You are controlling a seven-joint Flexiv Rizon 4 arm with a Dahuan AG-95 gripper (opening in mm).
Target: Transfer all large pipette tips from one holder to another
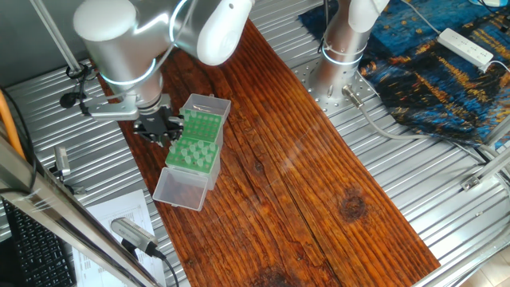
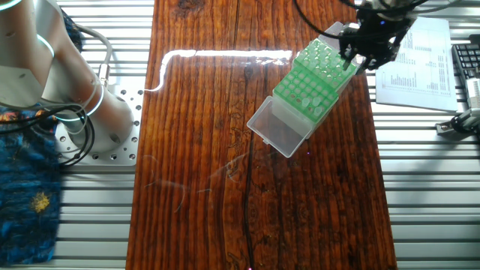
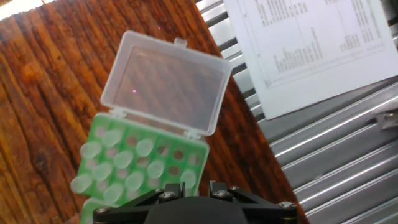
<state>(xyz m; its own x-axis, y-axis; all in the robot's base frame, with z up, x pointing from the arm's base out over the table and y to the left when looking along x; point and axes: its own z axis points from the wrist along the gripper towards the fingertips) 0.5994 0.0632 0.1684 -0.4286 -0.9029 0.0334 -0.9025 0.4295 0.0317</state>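
Two green holders sit end to end on the wooden table, each with a clear lid hinged open. The large pipette tips (image 3: 115, 167) stand as pale cones in rows in the holder (image 3: 186, 163) below the hand; its right-hand holes are empty. In the fixed views the tips (image 1: 191, 151) (image 2: 301, 94) fill the nearer holder, while the other holder (image 1: 202, 123) (image 2: 324, 61) shows mostly bare holes. My gripper (image 1: 162, 129) (image 2: 365, 54) (image 3: 193, 188) hangs over the holders' edge by the table's side. Its fingers stand apart with nothing between them.
Clear lids (image 1: 180, 188) (image 3: 165, 79) lie open at both ends of the holders. A printed paper sheet (image 3: 311, 43) (image 2: 416, 52) lies on the ribbed metal surface beside the table. A second arm's base (image 1: 339, 52) stands at the table's far edge.
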